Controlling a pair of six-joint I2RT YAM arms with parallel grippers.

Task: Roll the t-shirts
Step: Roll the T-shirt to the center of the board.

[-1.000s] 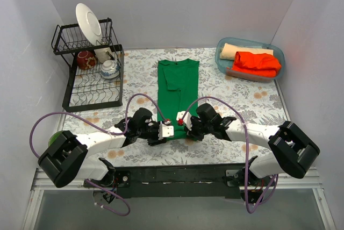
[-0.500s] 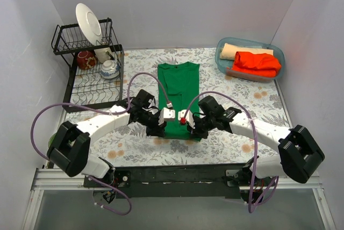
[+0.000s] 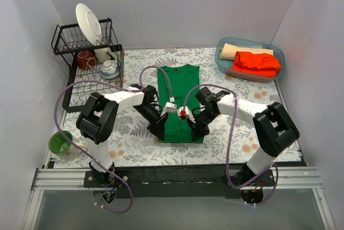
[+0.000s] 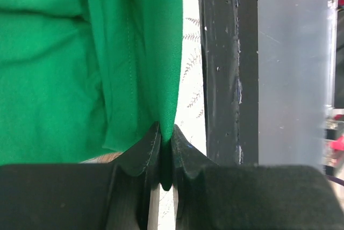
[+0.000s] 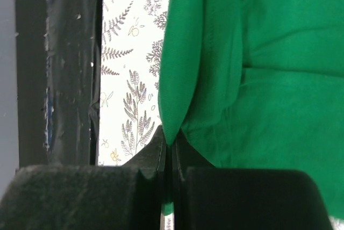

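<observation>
The emerald green t-shirt (image 3: 179,93) lies folded into a long strip on the flowered table, collar at the far end. My left gripper (image 3: 159,131) is shut on the strip's near left corner, and green cloth (image 4: 134,52) is pinched between its jaws. My right gripper (image 3: 197,131) is shut on the near right corner, with a green fold (image 5: 183,79) caught between its jaws. The near hem is lifted. An orange-red t-shirt (image 3: 258,62) and a pale tan one (image 3: 239,50) lie rolled in the blue bin.
A clear blue bin (image 3: 223,63) stands at the far right. A black dish rack (image 3: 91,87) with a white plate (image 3: 88,23), a mug and a bowl stands at the far left. A green cup (image 3: 59,143) sits near the left edge. The table's black front rail (image 4: 226,63) runs close on the near side of both grippers.
Both grippers rose a little, lifting the shirt's near hem. The visible strip is about as long as before.
</observation>
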